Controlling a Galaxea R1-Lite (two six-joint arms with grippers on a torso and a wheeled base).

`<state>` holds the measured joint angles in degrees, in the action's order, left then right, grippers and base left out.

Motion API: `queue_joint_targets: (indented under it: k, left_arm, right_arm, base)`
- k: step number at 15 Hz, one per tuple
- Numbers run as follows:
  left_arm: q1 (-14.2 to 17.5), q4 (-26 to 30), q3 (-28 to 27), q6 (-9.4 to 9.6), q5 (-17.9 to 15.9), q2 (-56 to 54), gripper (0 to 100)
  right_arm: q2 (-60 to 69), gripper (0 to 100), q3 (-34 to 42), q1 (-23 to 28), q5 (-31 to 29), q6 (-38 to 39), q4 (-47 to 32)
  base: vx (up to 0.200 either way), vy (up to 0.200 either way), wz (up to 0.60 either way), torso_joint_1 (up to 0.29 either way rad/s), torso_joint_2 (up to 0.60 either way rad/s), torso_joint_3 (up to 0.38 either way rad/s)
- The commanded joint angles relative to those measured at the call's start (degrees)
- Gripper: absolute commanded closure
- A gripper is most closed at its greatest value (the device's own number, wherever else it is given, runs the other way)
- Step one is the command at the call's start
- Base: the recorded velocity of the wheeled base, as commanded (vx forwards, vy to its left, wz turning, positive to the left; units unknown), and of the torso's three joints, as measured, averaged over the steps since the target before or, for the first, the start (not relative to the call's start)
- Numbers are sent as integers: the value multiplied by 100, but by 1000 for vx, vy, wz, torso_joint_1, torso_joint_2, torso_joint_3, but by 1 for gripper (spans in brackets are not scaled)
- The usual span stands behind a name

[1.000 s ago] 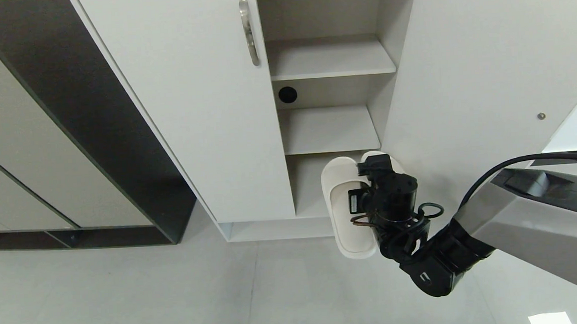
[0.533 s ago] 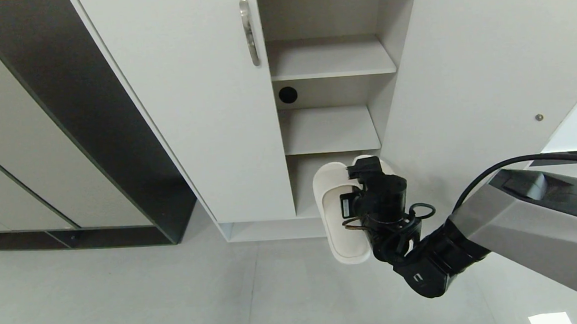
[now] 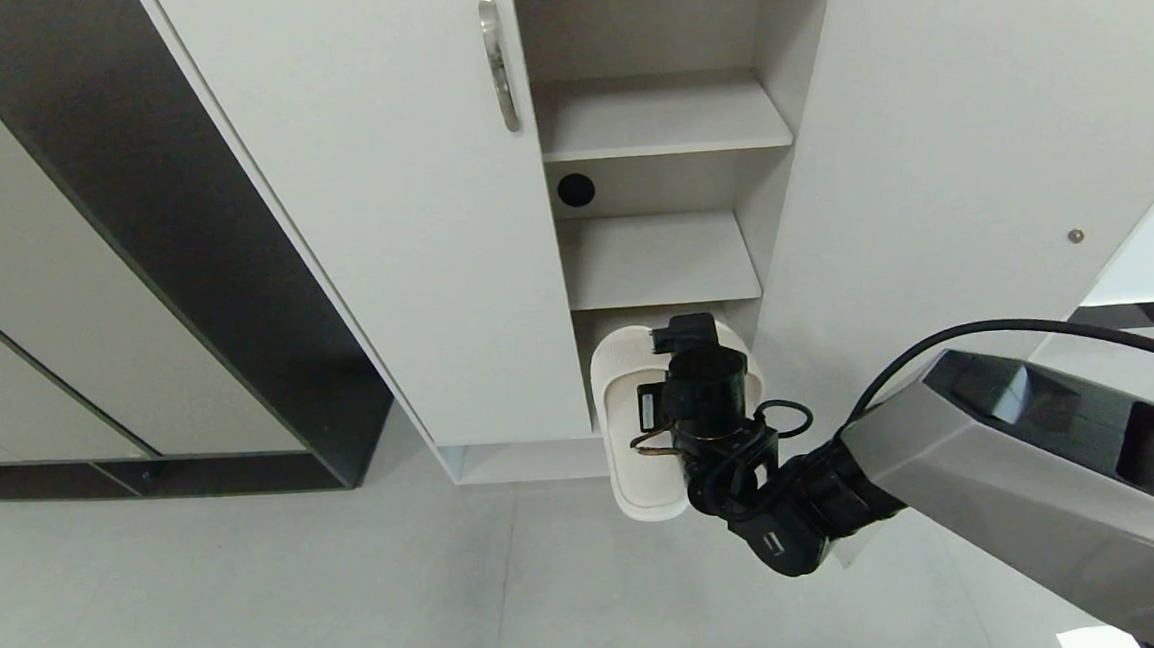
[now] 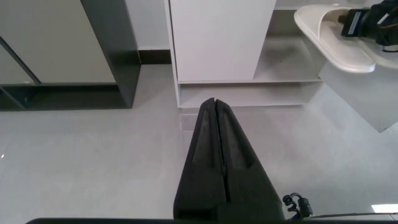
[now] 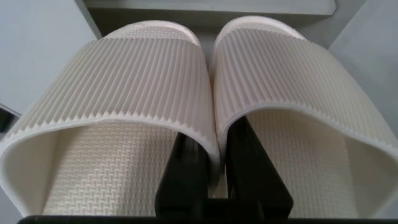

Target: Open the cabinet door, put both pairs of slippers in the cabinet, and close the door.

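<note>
You have the right gripper [image 5: 214,183] clamped on 1 pair of white slippers [image 3: 627,456]: its 2 fingers [image 5: 186,171] sit inside the shoes and pinch the 2 inner walls together, so the slippers hang side by side, ribbed straps up. In the head view their toes are at the mouth of the cabinet's [image 3: 654,29] lowest compartment, under the lower shelf [image 3: 658,259], while the heels reach out over the floor [image 3: 254,604] in front. The right-hand door [image 3: 947,141] stands swung open; the left-hand door [image 3: 379,196], with its metal handle [image 3: 498,63], is closed. Your left gripper [image 4: 214,107] hangs low over the floor in front of the cabinet, its fingers pressed together with nothing between them.
</note>
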<state>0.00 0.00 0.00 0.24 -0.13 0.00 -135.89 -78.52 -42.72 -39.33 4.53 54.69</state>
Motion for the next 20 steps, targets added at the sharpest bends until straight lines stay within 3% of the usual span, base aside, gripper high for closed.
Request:
queue_joint_targets:
  k: [1, 8, 15, 20]
  left_arm:
    - [0, 0, 0, 2, -4, 9, 100]
    - [0, 0, 0, 2, -4, 9, 100]
    - [0, 0, 0, 2, -4, 9, 100]
    - [0, 0, 0, 2, 5, 9, 100]
  right_arm:
    - [-61, 100, -67, 9, -31, -23, 7]
    - [520, 100, 258, -26, -75, -120, 7]
    - [229, 100, 258, -26, -40, -120, 16]
    - [-219, 100, -269, -9, 22, -120, -11]
  base:
    - [200, 0, 0, 7, 7, 2]
    - [200, 0, 0, 4, 2, 4]
    - [200, 0, 0, 4, 3, 3]
    - [0, 0, 0, 0, 0, 0]
